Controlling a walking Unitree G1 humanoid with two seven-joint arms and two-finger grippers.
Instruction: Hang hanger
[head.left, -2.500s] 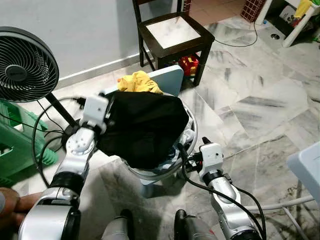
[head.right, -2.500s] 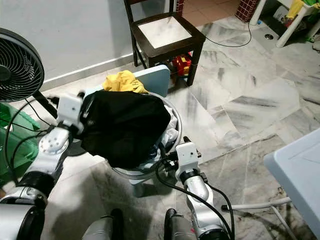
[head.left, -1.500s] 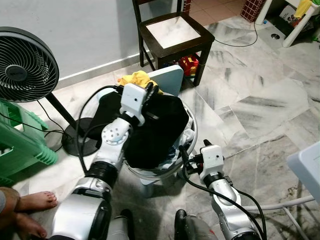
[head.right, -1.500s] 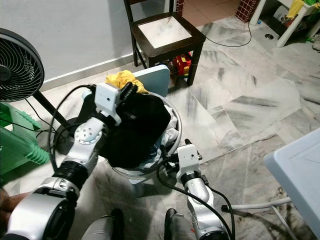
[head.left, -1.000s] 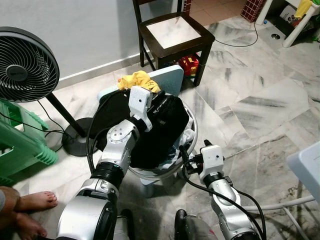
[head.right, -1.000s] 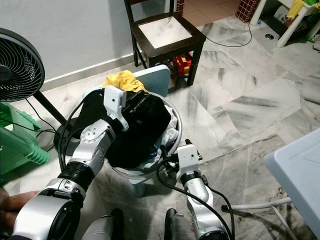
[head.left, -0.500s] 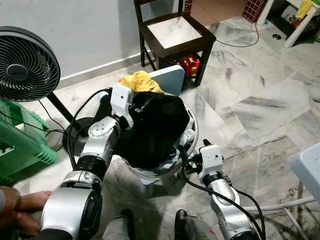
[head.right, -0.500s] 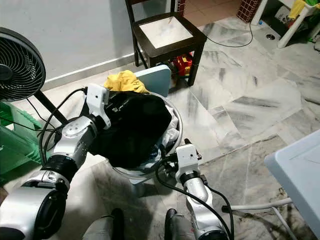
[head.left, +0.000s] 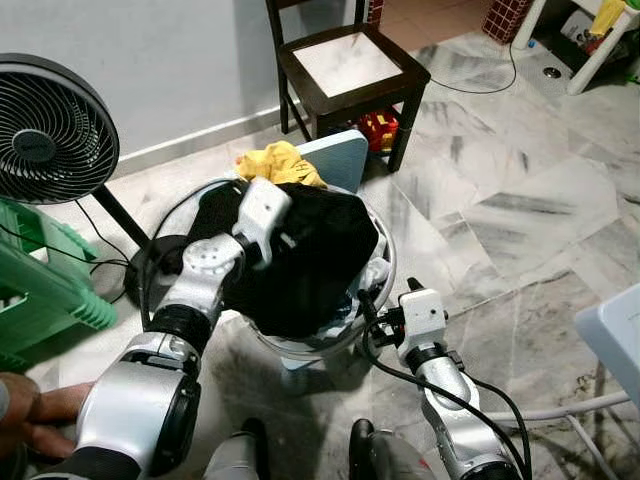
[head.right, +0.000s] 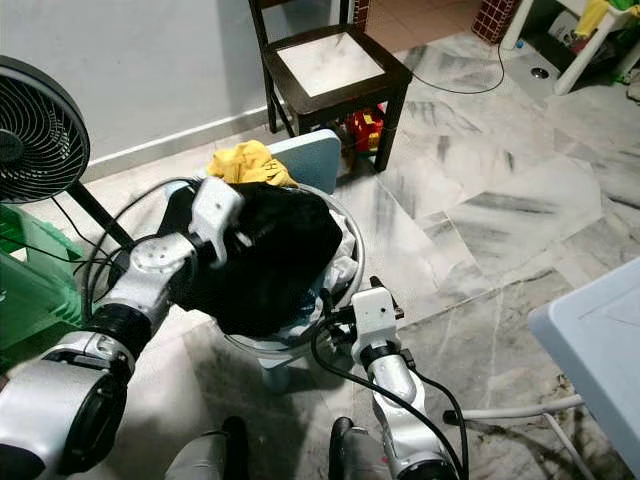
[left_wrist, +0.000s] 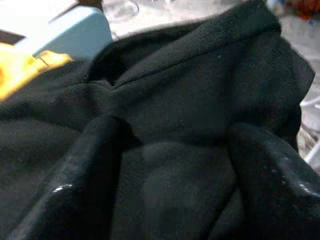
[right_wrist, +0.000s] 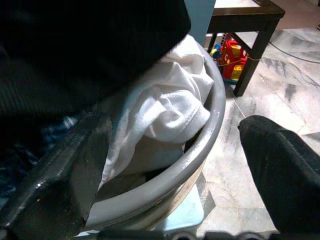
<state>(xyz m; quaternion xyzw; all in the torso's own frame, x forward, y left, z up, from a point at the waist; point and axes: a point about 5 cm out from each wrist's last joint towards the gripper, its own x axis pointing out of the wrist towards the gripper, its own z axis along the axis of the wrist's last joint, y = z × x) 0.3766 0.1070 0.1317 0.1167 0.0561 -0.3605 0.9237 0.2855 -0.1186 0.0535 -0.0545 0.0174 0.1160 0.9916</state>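
A grey-veined white marble floor (head.left: 520, 200) runs up to a pale wall (head.left: 150, 60). Against the wall stand a dark wooden chair with a pale seat (head.left: 345, 65) and a black round pedestal fan (head.left: 45, 130), with a green plastic crate (head.left: 40, 290) at the robot's far left.

Directly before the robot sits a round grey plastic basin (head.left: 385, 265) piled with laundry. It stands on a light blue plastic stool (head.left: 345, 160), whose far edge shows behind it. A black, matt, loosely crumpled garment (head.left: 320, 250) covers most of the basin and hangs over its near-left rim. It lies in a rounded heap, so no long axis or pointing direction can be read. Whether a hanger lies under it or inside it cannot be told.

A crumpled yellow cloth (head.left: 280, 163) sits at the far edge of the pile. A white cloth (right_wrist: 165, 115) bulges against the basin's right inner wall, and a small red toy (head.left: 378, 128) lies under the chair.

The left gripper (left_wrist: 175, 130) rests on top of the black garment, fingers spread wide with folds of fabric bulging between them. The right gripper (right_wrist: 172, 122) hovers just beside the basin's near-right rim, fingers wide apart and holding nothing.
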